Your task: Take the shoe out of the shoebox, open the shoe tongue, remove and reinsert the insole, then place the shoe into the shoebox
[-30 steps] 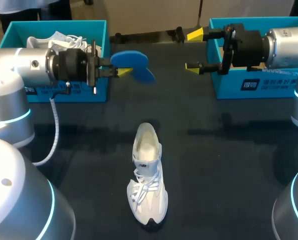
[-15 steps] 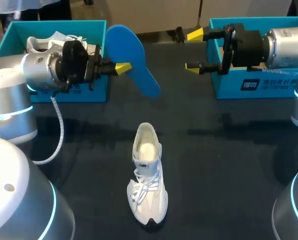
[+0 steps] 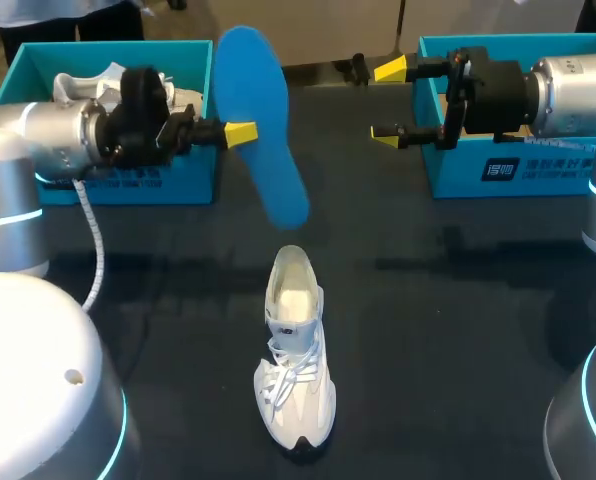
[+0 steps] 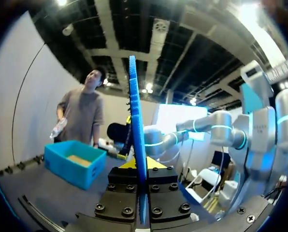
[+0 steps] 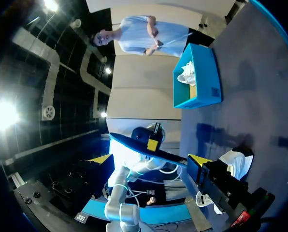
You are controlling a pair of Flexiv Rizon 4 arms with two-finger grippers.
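Over the table (image 3: 458, 330), the insole (image 3: 261, 140) was clamped in the left gripper (image 3: 240, 133), the right gripper (image 3: 386, 100) spread empty; reinsertion was judged next, requiring alignment over the shoe (image 3: 296, 345).

Two teal shoeboxes (image 3: 178, 190), two white shoes (image 3: 296, 370), one blue insole (image 3: 263, 130).

The left arm (image 3: 48, 135) comes in from the left side and lies roughly level, wrist pointing toward the middle. The left gripper (image 3: 240, 133) is clamped on the blue insole (image 3: 263, 160), one yellow-tipped finger on each face of it, as the left wrist view shows edge-on. The right arm (image 3: 573, 95) comes in level from the right at the far side, wrist pointing left. The right gripper (image 3: 387, 101) has its fingers spread wide apart, one yellow tip farther back than the other.
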